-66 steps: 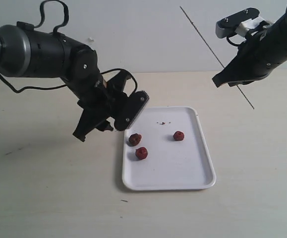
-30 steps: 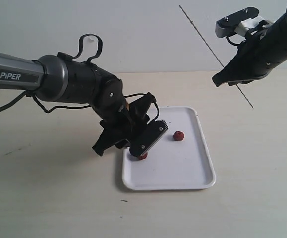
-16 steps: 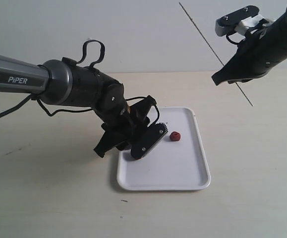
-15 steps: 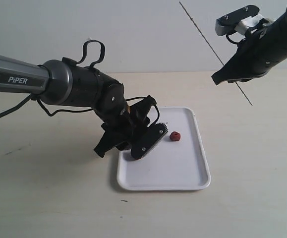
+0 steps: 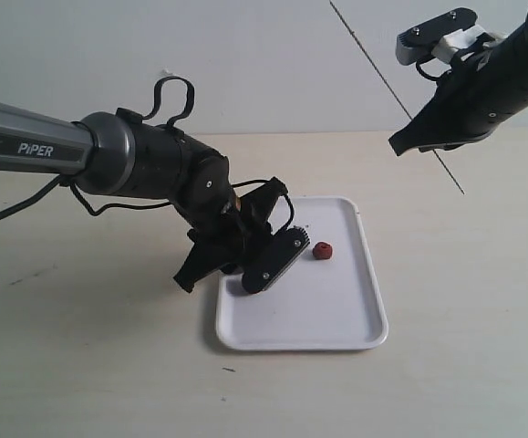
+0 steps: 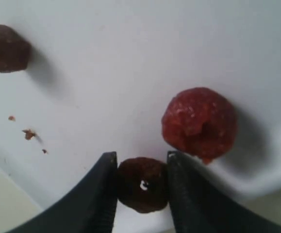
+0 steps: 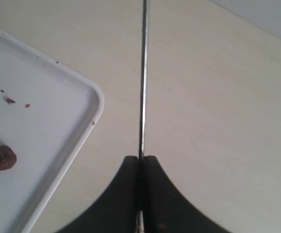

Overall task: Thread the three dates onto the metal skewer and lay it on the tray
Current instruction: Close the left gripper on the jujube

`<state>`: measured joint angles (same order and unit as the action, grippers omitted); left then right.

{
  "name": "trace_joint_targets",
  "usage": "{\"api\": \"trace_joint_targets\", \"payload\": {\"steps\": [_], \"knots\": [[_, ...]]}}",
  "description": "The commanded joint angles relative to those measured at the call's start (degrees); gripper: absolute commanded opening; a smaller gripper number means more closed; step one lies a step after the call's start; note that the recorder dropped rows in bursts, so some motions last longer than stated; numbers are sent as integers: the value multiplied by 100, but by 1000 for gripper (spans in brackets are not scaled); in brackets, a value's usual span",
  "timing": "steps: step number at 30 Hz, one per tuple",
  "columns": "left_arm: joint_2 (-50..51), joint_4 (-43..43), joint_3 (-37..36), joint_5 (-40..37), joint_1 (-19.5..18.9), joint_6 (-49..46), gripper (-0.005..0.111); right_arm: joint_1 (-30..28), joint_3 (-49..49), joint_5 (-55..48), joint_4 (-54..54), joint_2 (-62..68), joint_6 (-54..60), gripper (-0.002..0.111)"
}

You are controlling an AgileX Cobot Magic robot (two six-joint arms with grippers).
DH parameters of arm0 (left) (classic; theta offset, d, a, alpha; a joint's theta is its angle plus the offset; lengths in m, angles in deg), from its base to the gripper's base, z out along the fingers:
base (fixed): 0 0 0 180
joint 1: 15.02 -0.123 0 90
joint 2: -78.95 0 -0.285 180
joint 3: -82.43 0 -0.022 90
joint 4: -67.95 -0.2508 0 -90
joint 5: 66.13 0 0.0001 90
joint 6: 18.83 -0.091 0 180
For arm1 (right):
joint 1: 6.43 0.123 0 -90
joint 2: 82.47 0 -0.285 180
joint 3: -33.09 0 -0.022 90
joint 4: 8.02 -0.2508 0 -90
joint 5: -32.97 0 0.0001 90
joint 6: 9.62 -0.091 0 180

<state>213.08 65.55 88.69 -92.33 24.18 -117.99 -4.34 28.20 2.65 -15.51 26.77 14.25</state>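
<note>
My left gripper (image 5: 254, 274) is down on the left part of the white tray (image 5: 336, 310), hiding two of the three dates in the exterior view. In the left wrist view this gripper (image 6: 141, 162) is shut on a dark date (image 6: 142, 187), both fingers touching its sides. A redder date (image 6: 200, 124) lies right beside it, and a third date (image 6: 5, 47) lies apart; it also shows as the lone date (image 5: 322, 250). My right gripper (image 5: 430, 146) is raised at the far right, shut on the thin metal skewer (image 5: 377, 73). The skewer (image 7: 143, 73) runs straight out from the shut right gripper (image 7: 141, 159).
The tray's rim (image 7: 94, 97) lies close to the skewer's line in the right wrist view, with a date (image 7: 2, 158) and crumbs (image 7: 9, 101) on the tray. Bare wooden table (image 5: 464, 301) surrounds the tray. The left arm (image 5: 136, 164) stretches in from the left edge.
The left gripper came down over the two dates at the tray's left and closed round one. The tray slid slightly left. The right arm and skewer stayed still.
</note>
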Motion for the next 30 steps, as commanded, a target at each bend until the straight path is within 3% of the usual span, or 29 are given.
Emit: {"api": "trace_joint_targets", "payload": {"steps": [1, 27, 30], "knots": [[64, 49, -20, -17, 5, 93, 34, -12, 2, 98, -27, 0, 45, 0], [2, 49, -20, 154, 5, 679, 34, -12, 2, 185, -109, 0, 34, 0], [2, 49, -20, 154, 5, 792, 28, -12, 2, 185, -109, 0, 34, 0]]}}
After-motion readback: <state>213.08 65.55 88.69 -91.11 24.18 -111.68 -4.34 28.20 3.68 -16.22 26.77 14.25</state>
